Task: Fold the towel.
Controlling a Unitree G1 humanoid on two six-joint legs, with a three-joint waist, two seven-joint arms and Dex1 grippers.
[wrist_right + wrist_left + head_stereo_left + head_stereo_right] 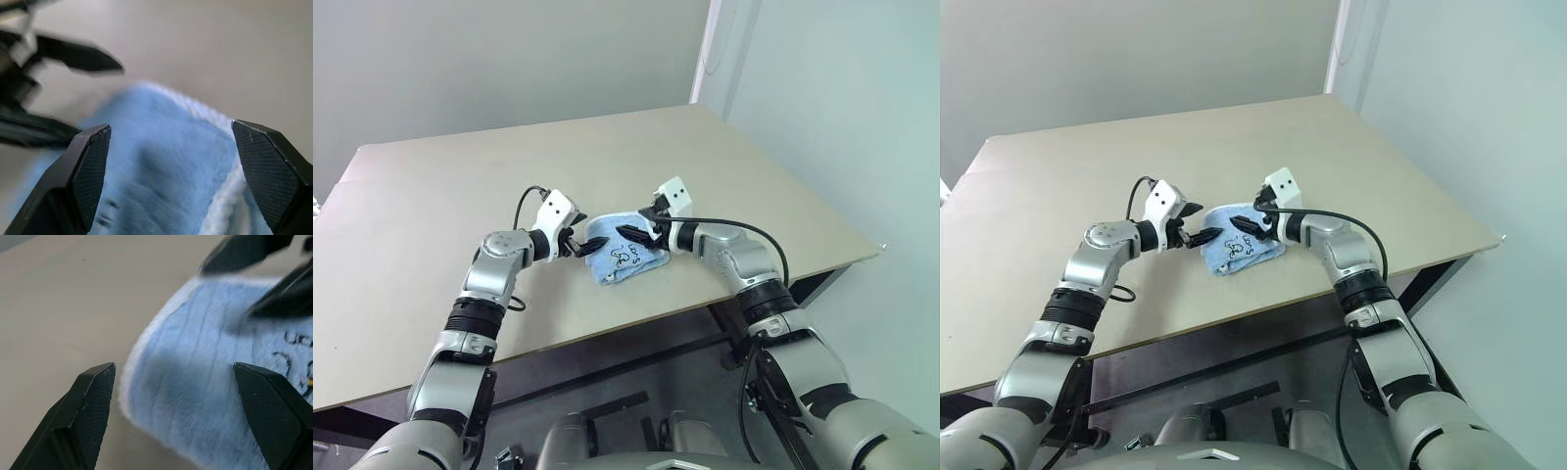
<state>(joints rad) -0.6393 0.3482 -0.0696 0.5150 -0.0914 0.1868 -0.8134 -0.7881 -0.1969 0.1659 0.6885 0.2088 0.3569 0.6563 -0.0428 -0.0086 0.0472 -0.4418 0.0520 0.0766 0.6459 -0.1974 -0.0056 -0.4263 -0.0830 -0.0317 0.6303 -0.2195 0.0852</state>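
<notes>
Towel lies near the middle of the table, toward the front edge, light blue, already in a compact bundle, dark embroidered marks on its upper face, pale hem showing along one side. We see nothing else on the tabletop. Our left gripper sits at the cloth's left edge, jaws spread wide and empty, one finger over the fabric and one over bare table in the wrist view. Our right gripper hangs over the far right part, jaws likewise wide, gripping nothing. We judge the step to be taking hold for a fold. To do it well, we should pinch matching corners through the hem, both sides together, lift evenly, and lay edge onto edge without dragging the bundle.
</notes>
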